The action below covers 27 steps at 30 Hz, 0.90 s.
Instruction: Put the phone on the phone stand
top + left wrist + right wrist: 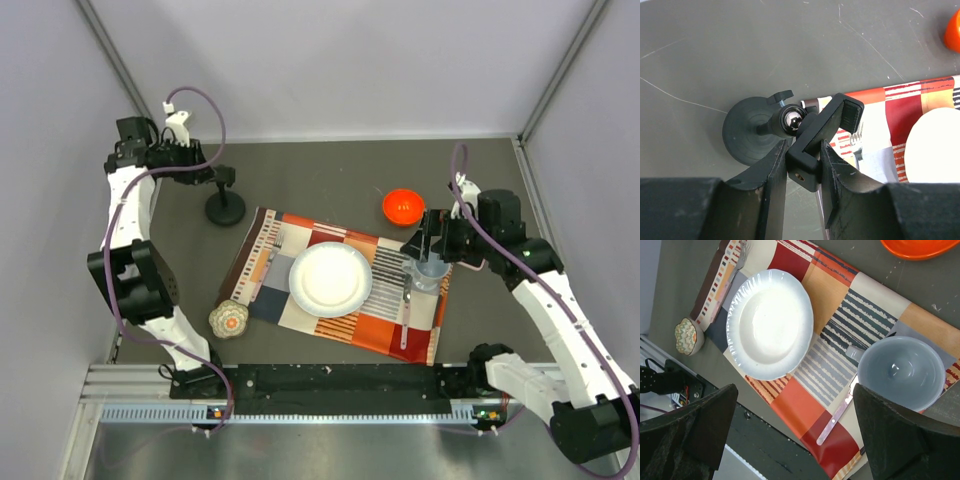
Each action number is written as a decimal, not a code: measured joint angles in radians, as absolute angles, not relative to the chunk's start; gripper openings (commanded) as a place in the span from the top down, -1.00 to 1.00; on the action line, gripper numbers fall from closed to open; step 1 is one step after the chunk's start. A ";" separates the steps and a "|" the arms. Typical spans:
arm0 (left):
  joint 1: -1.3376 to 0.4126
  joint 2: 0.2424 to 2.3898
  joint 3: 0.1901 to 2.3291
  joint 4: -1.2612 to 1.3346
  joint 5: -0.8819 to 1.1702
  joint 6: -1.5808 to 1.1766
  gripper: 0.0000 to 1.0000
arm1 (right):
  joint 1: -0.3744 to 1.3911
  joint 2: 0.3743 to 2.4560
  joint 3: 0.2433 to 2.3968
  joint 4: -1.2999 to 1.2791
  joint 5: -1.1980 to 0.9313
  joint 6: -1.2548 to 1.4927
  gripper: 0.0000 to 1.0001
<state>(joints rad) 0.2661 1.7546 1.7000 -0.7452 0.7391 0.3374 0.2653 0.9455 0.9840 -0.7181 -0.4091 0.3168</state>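
Observation:
The black phone stand point(226, 207) stands on the grey table left of the placemat. In the left wrist view I see its disc base point(746, 131), its ball joint and its angled holder point(832, 119). My left gripper point(803, 161) is opening around the lower end of that holder; in the top view it point(217, 177) sits just above the stand. My right gripper point(795, 405) is wide open and empty, hovering over the placemat beside the mug point(901, 372). The phone is not clearly in view. A thin pale pink strip point(470, 266) shows under my right wrist, and I cannot tell what it is.
A patterned placemat point(330, 320) carries a white plate point(330, 279), the grey mug point(430, 270), a fork and a pale-handled utensil point(836, 419). An orange-red bowl point(403, 206) sits behind it. A small patterned bowl point(228, 320) sits at its near left corner. Walls enclose the table.

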 measured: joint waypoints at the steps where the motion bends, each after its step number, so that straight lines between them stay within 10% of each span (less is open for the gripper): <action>1: 0.266 1.755 1.691 -0.738 0.739 0.336 0.25 | 0.265 0.945 0.985 -0.718 -0.409 0.318 -0.98; 6: 0.268 1.759 1.666 -0.699 0.736 0.322 -0.15 | 0.265 0.937 1.005 -0.719 -0.410 0.333 -0.98; 8: 0.271 1.758 1.666 -0.672 0.738 0.310 -0.96 | 0.265 0.927 1.011 -0.722 -0.410 0.337 -0.98; 16: 0.274 1.705 1.638 -0.607 0.636 0.196 -0.96 | 0.265 0.880 1.017 -0.726 -0.408 0.345 -0.98; 27: -0.010 1.389 1.568 -0.671 -0.139 -0.278 -0.97 | 0.265 0.887 1.016 -0.725 -0.400 0.341 -0.98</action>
